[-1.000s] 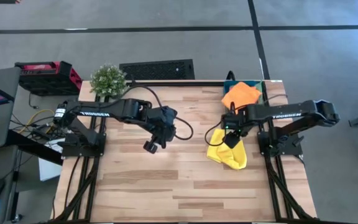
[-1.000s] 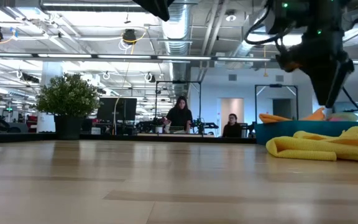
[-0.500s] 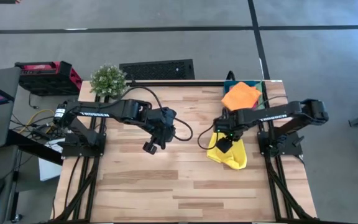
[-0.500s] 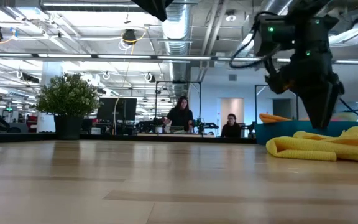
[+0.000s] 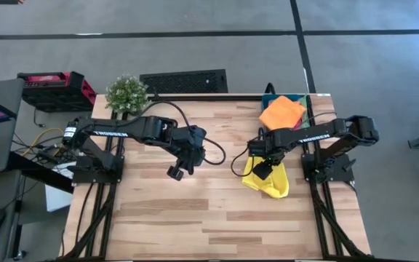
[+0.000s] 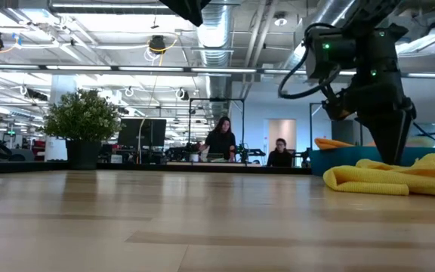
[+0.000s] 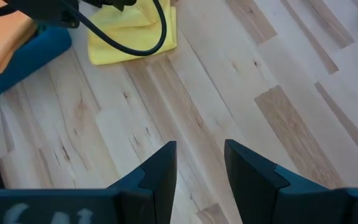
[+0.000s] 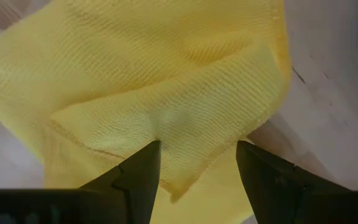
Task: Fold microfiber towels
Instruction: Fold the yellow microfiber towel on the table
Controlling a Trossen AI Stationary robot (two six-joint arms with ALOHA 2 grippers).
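Note:
A yellow towel lies crumpled on the table near its right edge; it also shows in the low view and the left wrist view. My right gripper is open, pointing down onto the towel's left part, and a raised fold lies between its fingers. An orange towel lies in the teal bin at the far right. My left gripper is open and empty above the bare table middle. The green and pink towels are partly hidden in the bin. My right gripper stands from above with its open fingers on either side of a fold of the yellow towel. The fingertips are down at the cloth, but I cannot tell whether they touch it. The towel lies slack on the table.
A potted plant stands at the far left edge. The teal bin sits at the far right corner. Bare wood stretches across the table's middle and near side. People sit in the room beyond the table.
My right gripper has come down and a little toward the table's left edge, onto the yellow towel. The towel has stayed where it was.

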